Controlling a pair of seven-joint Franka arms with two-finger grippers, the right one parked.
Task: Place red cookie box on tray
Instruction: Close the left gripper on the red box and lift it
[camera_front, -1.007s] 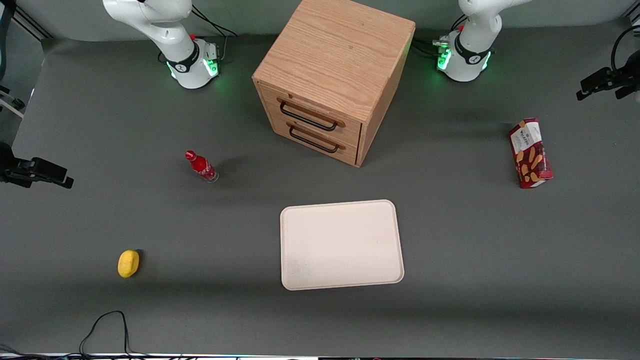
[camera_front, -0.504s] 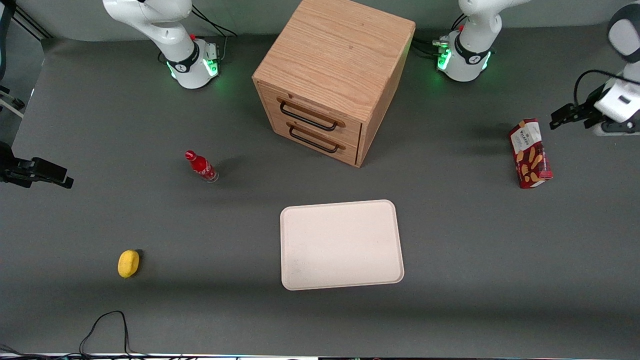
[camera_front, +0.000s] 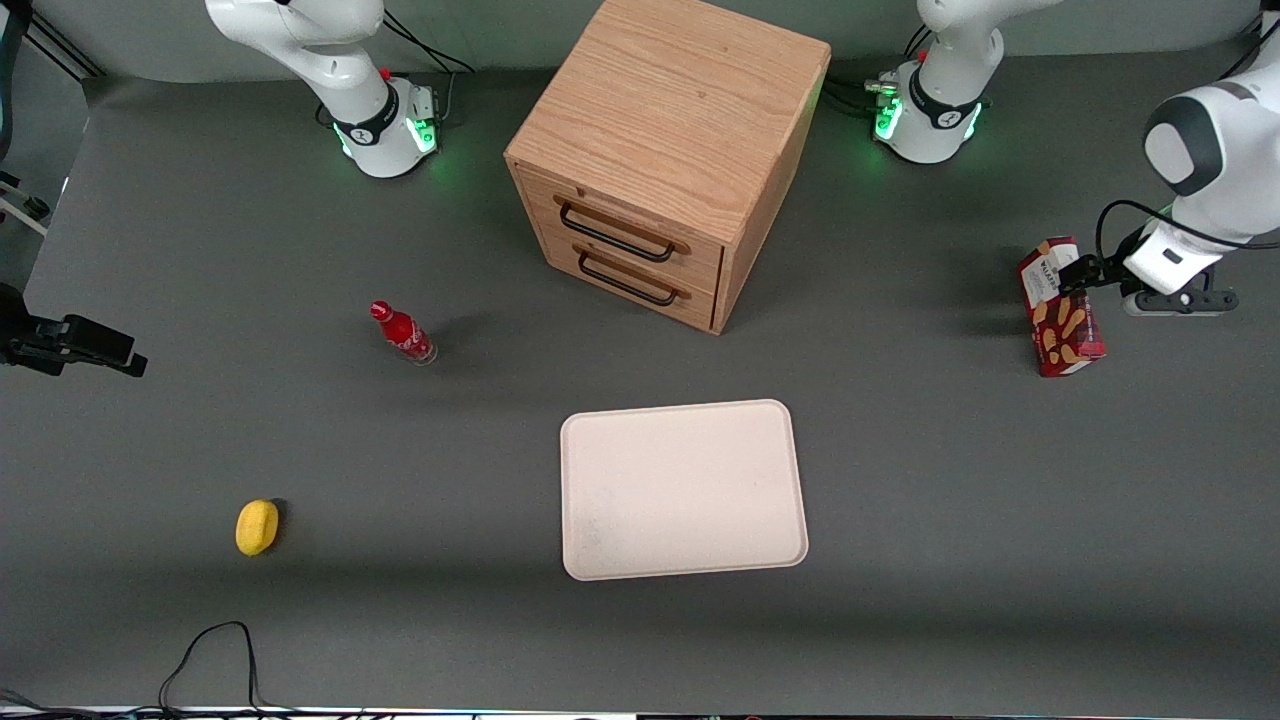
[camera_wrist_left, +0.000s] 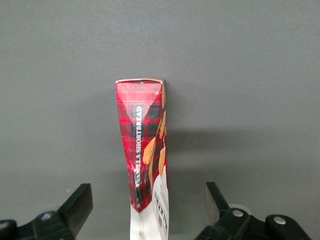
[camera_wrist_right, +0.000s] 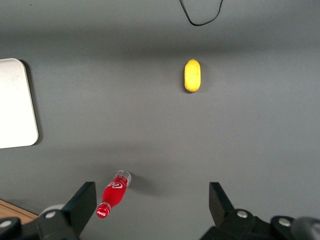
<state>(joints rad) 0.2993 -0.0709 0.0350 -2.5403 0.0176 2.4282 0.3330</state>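
I am hovering the gripper (camera_wrist_left: 145, 205), fingers spread wide and empty, above the red cookie box (camera_front: 1061, 308) standing on edge toward the working arm's end of the table, straddling its thin faces for a grasp, well apart from the tray (camera_front: 684, 489).

The left arm has moved in from the table's edge, and its gripper (camera_wrist_left: 145, 210) now hangs over the red cookie box (camera_front: 1060, 308), fingers spread apart.

Rt wrist cam: red bottle (camera_wrist_right: 113, 194) standing on grey tabletop (camera_wrist_right: 250, 135), yellow oval obj (camera_wrist_right: 192, 75) well apart from it, tray (camera_wrist_right: 15, 105) corner at edge (cream, rounded), black cable loop (camera_wrist_right: 201, 15).
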